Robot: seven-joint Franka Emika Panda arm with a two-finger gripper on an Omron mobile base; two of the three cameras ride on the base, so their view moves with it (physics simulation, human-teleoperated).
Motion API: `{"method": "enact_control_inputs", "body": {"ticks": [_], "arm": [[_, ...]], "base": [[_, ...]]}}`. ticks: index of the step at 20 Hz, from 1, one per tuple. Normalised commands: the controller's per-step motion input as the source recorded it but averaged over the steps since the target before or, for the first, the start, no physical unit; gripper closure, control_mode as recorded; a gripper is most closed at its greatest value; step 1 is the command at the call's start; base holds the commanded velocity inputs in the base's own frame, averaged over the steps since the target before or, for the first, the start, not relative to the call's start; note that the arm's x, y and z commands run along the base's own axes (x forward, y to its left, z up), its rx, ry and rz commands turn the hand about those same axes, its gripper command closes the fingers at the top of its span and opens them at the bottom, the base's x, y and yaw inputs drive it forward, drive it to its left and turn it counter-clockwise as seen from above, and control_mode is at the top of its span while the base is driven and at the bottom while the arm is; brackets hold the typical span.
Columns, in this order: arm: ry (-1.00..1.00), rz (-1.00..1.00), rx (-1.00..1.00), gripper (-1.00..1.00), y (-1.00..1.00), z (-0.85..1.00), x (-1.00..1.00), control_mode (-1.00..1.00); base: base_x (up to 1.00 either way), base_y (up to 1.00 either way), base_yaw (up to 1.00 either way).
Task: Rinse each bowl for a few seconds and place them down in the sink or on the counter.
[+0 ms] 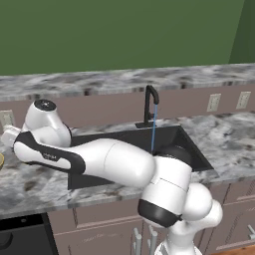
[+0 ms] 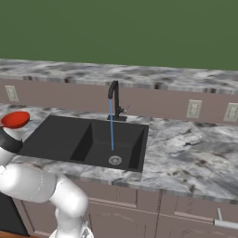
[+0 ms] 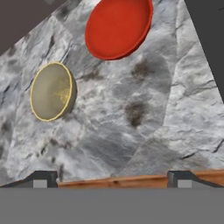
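The glossy red bowl [image 3: 118, 27] and the tan speckled bowl [image 3: 51, 91] lie side by side on the marbled counter [image 3: 144, 131], left of the black sink [image 2: 60, 137]. My gripper [image 3: 113, 179] hovers above the counter near its front edge, open, with nothing between its fingertips [image 3: 41, 178]. Both bowls are ahead of it, untouched. The right base view shows the red bowl [image 2: 15, 119] beside the basin. A thin blue stream of water [image 2: 111, 130] runs from the arched faucet [image 2: 114, 100] to the silver drain [image 2: 115, 160].
My arm stretches leftward across the sink [image 1: 124, 139] front in the left base view. Wide counter [image 2: 186, 148] lies right of the basin. Wall outlets [image 2: 193, 109] sit on the backsplash. A dark appliance [image 1: 20, 236] stands below the counter's left end.
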Motion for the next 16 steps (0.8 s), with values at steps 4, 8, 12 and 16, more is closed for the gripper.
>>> {"method": "enact_control_inputs", "body": {"ticks": [4,8,12,16], "arm": [[0.01,0.0,0.01,-1.0,0.17,-0.07,0.15,-1.0],[0.0,0.0,0.0,-1.0,0.02,0.0,0.12,-1.0],[0.0,0.0,0.0,-1.0,0.0,0.0,0.05,-1.0],[0.03,0.0,0.0,-1.0,-0.03,0.03,0.0,-1.0]], "base": [[0.0,0.0,0.0],[0.0,0.0,0.0],[0.0,0.0,0.0],[0.0,0.0,0.0]]}}
